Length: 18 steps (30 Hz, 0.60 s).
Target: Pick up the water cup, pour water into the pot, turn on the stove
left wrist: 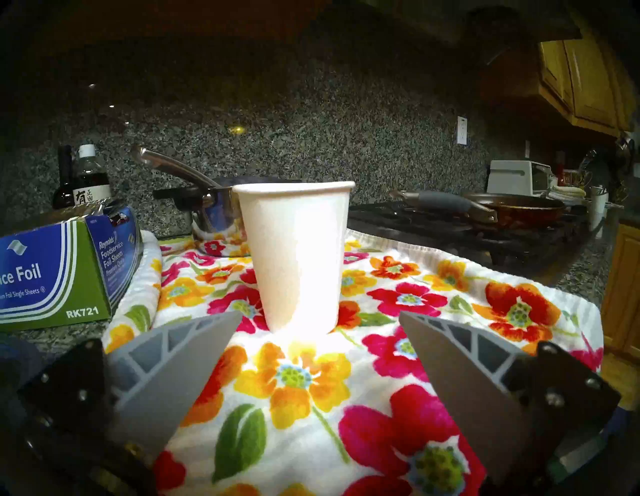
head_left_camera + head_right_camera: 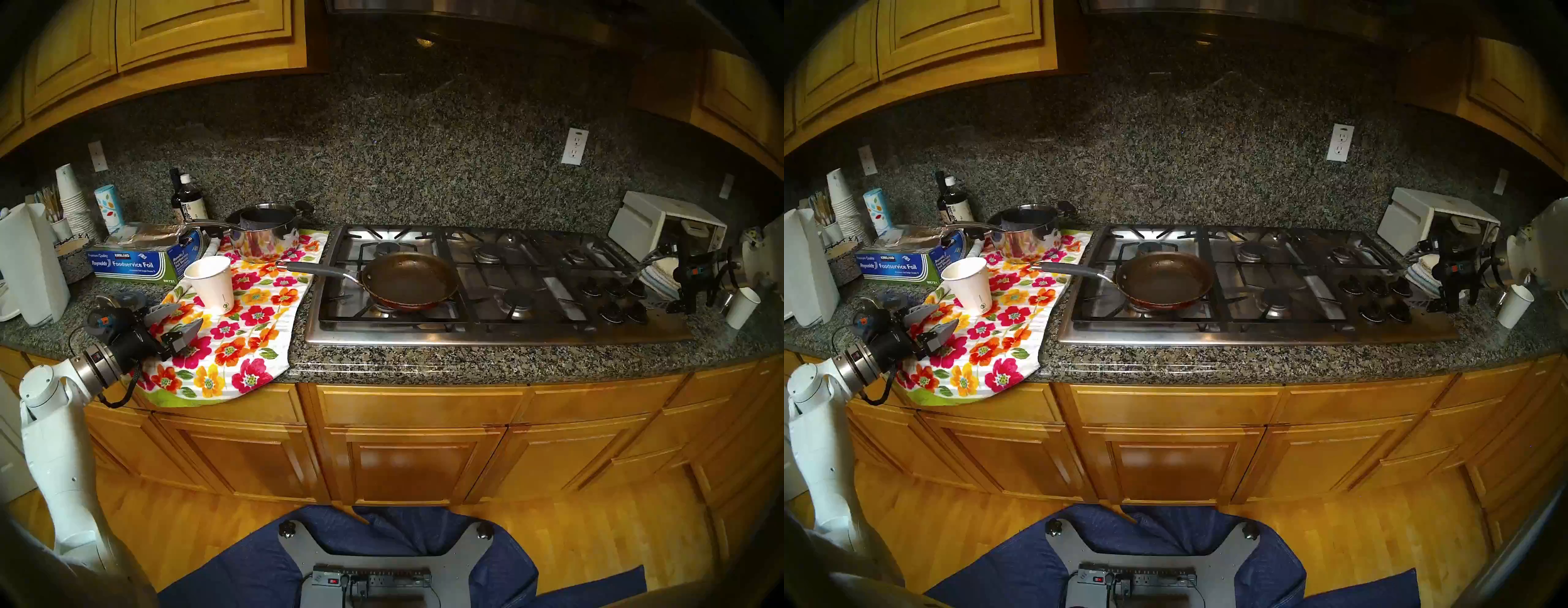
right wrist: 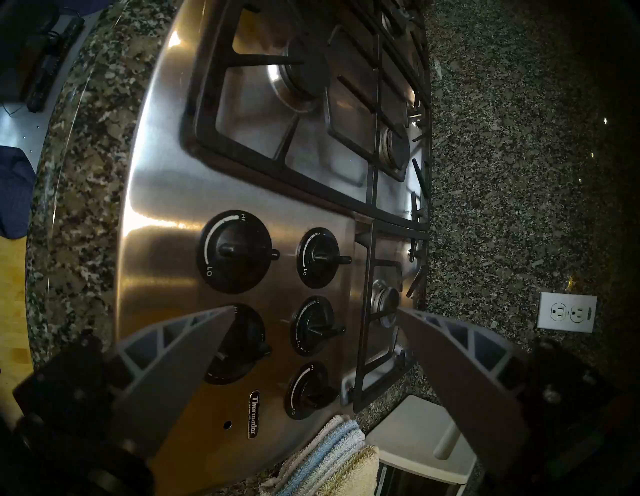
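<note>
The water cup (image 2: pixel 211 284), white paper with a small green logo near its base, stands upright on a floral towel (image 2: pixel 237 339). My left gripper (image 2: pixel 191 314) is open and empty just short of it, its jaws pointing at the cup (image 1: pixel 294 256) on the near-left side. The pot, a frying pan (image 2: pixel 409 280) with a long grey handle, sits on the stove's (image 2: pixel 488 333) front-left burner. My right gripper (image 3: pixel 315 308) is open and empty above the stove's black knobs (image 3: pixel 235 254), at the cooktop's right end (image 2: pixel 689 288).
A shiny steel saucepan (image 2: pixel 265 237) stands behind the cup. A foil box (image 2: pixel 140 259), bottles (image 2: pixel 186 199), stacked cups (image 2: pixel 72 199) and a paper towel roll (image 2: pixel 29 263) crowd the left. A toaster oven (image 2: pixel 666 225), folded cloths (image 3: pixel 329 460) and a plain cup (image 2: pixel 742 308) are at the right.
</note>
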Tool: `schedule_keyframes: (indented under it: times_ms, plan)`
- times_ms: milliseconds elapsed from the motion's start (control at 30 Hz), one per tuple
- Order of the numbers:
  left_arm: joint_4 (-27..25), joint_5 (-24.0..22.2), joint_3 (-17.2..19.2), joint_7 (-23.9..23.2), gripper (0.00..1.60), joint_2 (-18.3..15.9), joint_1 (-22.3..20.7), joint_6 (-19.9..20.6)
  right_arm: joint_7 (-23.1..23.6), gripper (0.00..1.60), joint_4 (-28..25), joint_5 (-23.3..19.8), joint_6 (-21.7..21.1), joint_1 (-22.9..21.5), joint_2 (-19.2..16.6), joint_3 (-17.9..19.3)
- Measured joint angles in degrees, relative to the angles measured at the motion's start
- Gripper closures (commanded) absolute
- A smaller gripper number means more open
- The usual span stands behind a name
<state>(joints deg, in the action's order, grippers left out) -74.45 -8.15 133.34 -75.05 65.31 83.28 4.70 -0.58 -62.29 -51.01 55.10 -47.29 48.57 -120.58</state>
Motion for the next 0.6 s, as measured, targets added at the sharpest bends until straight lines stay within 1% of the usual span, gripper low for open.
schedule_keyframes:
  times_ms: [167,267,600]
  plan:
    - [0.76,0.14,-0.75,0.36,0.00,-0.21,-1.16,-0.61,0.02,0.00,0.00,0.00,0.00,0.01,0.00,0.00]
    - [1.31,0.19,-1.87,0.88,0.00,-0.34,-2.17,-1.17,0.04,0.00,0.00,0.00,0.00,0.01,-0.01,0.00]
    - [2.70,0.27,-3.93,1.71,0.00,-0.68,-3.65,-2.37,0.06,0.00,0.00,-0.01,0.00,0.02,-0.01,0.00]
